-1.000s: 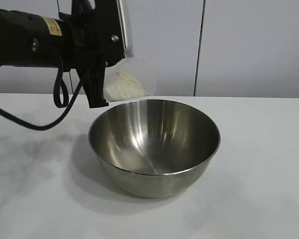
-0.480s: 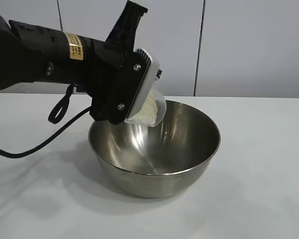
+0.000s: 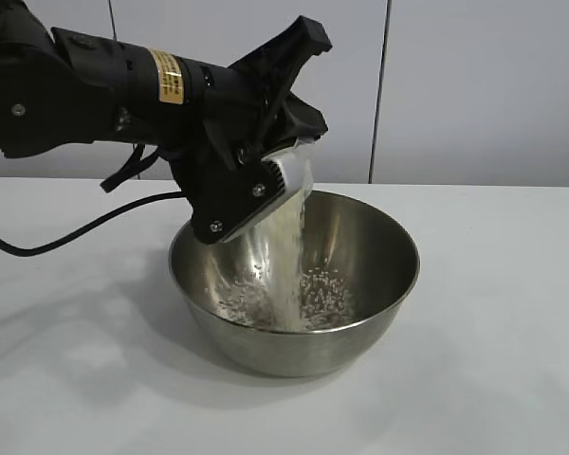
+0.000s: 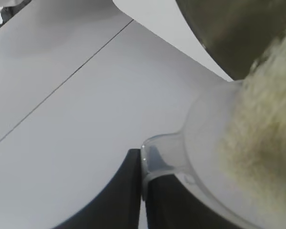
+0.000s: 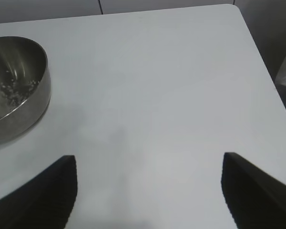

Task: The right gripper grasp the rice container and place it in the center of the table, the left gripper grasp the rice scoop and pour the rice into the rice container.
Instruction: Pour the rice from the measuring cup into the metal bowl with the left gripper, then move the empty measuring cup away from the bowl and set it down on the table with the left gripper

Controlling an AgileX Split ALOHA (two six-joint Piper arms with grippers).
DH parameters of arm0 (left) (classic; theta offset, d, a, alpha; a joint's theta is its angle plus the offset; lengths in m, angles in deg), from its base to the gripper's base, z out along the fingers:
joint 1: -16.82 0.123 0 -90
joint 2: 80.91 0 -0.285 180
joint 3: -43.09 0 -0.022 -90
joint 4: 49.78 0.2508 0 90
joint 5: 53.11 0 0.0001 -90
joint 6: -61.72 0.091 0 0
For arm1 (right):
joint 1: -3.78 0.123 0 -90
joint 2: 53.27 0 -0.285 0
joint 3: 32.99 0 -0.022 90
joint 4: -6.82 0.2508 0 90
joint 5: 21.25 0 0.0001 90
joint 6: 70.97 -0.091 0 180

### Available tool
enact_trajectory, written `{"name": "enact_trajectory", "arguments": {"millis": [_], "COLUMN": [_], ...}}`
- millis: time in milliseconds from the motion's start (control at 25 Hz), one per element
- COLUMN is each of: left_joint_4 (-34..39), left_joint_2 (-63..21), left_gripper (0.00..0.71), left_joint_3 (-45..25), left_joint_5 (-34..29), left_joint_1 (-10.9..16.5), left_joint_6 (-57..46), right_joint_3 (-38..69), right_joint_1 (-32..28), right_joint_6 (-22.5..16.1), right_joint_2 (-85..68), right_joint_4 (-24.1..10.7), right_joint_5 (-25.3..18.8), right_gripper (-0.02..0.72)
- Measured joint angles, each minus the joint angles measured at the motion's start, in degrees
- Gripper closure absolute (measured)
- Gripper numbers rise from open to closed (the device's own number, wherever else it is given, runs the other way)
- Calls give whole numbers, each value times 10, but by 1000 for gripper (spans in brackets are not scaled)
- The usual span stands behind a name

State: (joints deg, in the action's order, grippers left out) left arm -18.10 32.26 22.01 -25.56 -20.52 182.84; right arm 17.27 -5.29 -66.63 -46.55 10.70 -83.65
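The steel rice container [image 3: 294, 284] stands on the white table [image 3: 493, 379] in the middle. My left gripper [image 3: 266, 175] is shut on the handle of the clear rice scoop [image 3: 292, 175] and holds it tipped steeply over the container. Rice [image 3: 283, 256] streams from the scoop into the container, and grains lie on its bottom. In the left wrist view my gripper [image 4: 142, 186] pinches the scoop's handle [image 4: 159, 160] and rice [image 4: 262, 124] slides out. My right gripper [image 5: 148, 191] is open and empty over bare table, with the container [image 5: 16, 86] off to one side.
A black cable [image 3: 66, 242] hangs from the left arm down to the table at the left. A grey panelled wall [image 3: 474, 85] stands behind the table. The right wrist view shows the table's edge and corner [image 5: 238, 9].
My left gripper has moved over the container and tipped the scoop further. Rice that was inside the scoop now pours into the container, which was empty before.
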Motion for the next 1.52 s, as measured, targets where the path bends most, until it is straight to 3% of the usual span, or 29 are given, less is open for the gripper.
{"name": "enact_trajectory", "arguments": {"millis": [360,680,920,1040,1200,1520], "left_joint_4": [79,88,99,93,91,91], "left_joint_2": [0,0,0,0,0,0], "left_gripper": [704,704,704,704,704,704], "left_joint_3": [0,0,0,0,0,-8], "left_joint_5": [-19,-16,-30,-33,4,138], "left_joint_1": [-1,-5,-12,-12,-12,-12], "left_joint_6": [7,-55,-5,-28,-161,-616], "right_joint_3": [0,0,0,0,0,0], "right_joint_1": [0,0,0,0,0,0], "right_joint_6": [0,0,0,0,0,0], "right_joint_2": [0,0,0,0,0,0], "right_joint_4": [0,0,0,0,0,0], "right_joint_5": [0,0,0,0,0,0], "right_gripper": [136,136,136,136,136,136]}}
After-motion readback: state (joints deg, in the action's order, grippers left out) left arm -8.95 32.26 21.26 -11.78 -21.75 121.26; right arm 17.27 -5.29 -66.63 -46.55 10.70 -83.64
